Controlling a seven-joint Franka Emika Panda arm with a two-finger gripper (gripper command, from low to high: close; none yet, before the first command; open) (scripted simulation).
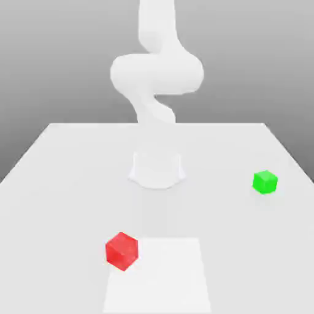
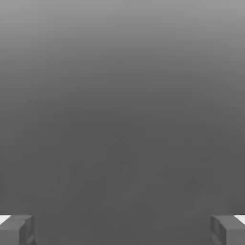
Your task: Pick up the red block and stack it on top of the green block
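The red block (image 1: 122,251) sits nearest, on the near part of the desk (image 1: 55,221), toward the exterior view's left. It is turned corner-on and overlaps the far corner, on that same side, of a pale rectangle (image 1: 165,282). Nothing grips it and nothing lies on it, so the pick-up is still to be done.

Farther back, well apart from the red block and over toward the exterior view's right, is the green block (image 1: 265,182). Its top is bare. That leaves it ready to receive the other block, but no part of the stack is made.

Beyond that, around the middle of the desk's width, stands the base (image 1: 157,170) of the arm (image 1: 157,73), which rises above it. In the hand view, the hand (image 2: 122,230) has its two fingers wide apart, one toward each side, with nothing between them.

Judged from this, the task is at its very start: both blocks are separate and the hand is empty. What is left is the whole sequence: bring the hand over the red block, line the fingers up with two opposite faces, close on it, lift, carry it across to the green block, set it down squarely and let go.
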